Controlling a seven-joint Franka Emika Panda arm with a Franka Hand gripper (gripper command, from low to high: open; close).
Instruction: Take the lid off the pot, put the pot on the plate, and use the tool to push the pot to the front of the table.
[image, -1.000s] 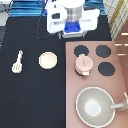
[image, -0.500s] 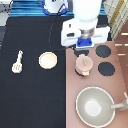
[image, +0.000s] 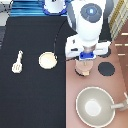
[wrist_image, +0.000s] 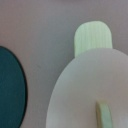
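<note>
Exterior view: Panda arm (image: 89, 22) reaches down over the reddish stove counter (image: 120, 80) at the view's right, its tool (image: 85, 59) directly above the pot (image: 84, 69). Whether the tool is spread or pressed together can't be told from here. The pot sits on the counter, just left of a black burner (image: 106, 68) and above the grey sink (image: 95, 106). It isn't on the plate (image: 48, 60), which lies well apart on the black tabletop (image: 30, 100). The spatula (image: 18, 61) lies further left, untouched.

Wrist view: close on the lid (wrist_image: 80, 95), still seated on the pot, w/ its small knob (wrist_image: 104, 114) near centre, one pot side tab (wrist_image: 92, 39) poking out past the rim and a burner (wrist_image: 10, 87) at the edge.

Handling, as judged: the lid looks light, stiff and smooth, so the knob is the obvious place to grip; its flat face would prob. slip. The pot also looks light and rigid, w/ the rim or tabs as the holds.

Count: 1 pot, 1 lid, 1 plate, 1 spatula, 1 sink. The counter has more than 1 burner, and the arm may hide others.
</note>
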